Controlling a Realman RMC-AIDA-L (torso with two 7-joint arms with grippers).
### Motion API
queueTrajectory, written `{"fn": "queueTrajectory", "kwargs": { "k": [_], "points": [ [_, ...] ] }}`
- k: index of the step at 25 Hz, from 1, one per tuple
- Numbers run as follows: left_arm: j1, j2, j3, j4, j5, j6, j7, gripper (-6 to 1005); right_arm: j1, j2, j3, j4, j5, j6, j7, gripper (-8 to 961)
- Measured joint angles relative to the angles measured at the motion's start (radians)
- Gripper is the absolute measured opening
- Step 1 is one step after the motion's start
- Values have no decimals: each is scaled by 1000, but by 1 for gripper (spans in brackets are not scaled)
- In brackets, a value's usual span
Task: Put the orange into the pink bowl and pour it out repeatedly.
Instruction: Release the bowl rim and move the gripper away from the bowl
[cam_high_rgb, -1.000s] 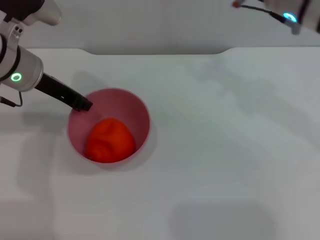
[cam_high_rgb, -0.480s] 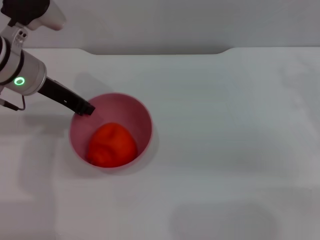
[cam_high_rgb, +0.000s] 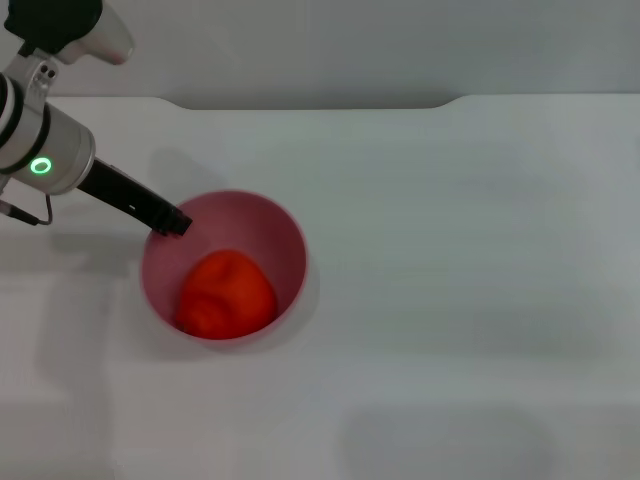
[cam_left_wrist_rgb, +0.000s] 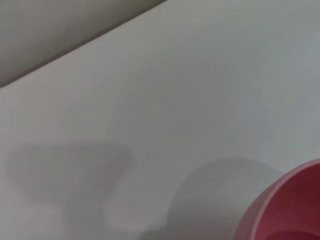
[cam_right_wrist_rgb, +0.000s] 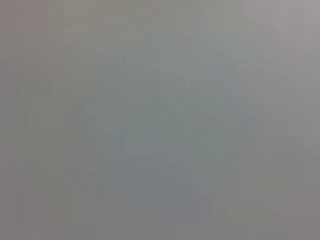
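Fingers of left gripper (cam_high_rgb: 172, 222) pinch the far-left rim of the pink bowl (cam_high_rgb: 285, 240); orange (cam_high_rgb: 225, 294) lies inside. Bowl is held left of centre above the white tabletop (cam_high_rgb: 450, 280), broad open surface to its right. Right gripper not visible.

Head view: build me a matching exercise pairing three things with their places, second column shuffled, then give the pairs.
Column one:
1. bright orange-red round orange
2. glossy pink plastic bowl
3. left gripper

Column two:
A. at the bowl's far-left rim
B. inside the bowl
C. held above the white table, left of centre

Pairs: 1-B, 2-C, 3-A
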Motion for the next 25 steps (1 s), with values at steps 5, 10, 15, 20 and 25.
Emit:
{"fn": "queueTrajectory", "kwargs": {
  "k": [5,10,15,20,25],
  "points": [
    [3,0,0,0,0,7,-3,40,2,0,11,14,2,4,-1,514],
    [3,-3,0,0,0,6,-3,40,2,0,7,14,3,4,-1,514],
    [3,-10,0,0,0,8,-6,40,2,0,3,15,2,6,-2,514],
    [1,-18,0,-24,0,6,-5,40,6,0,1,15,-5,7,-2,514],
    [1,-25,11,-39,0,1,-3,40,9,0,-5,14,-5,7,-2,514]
  ]
}}
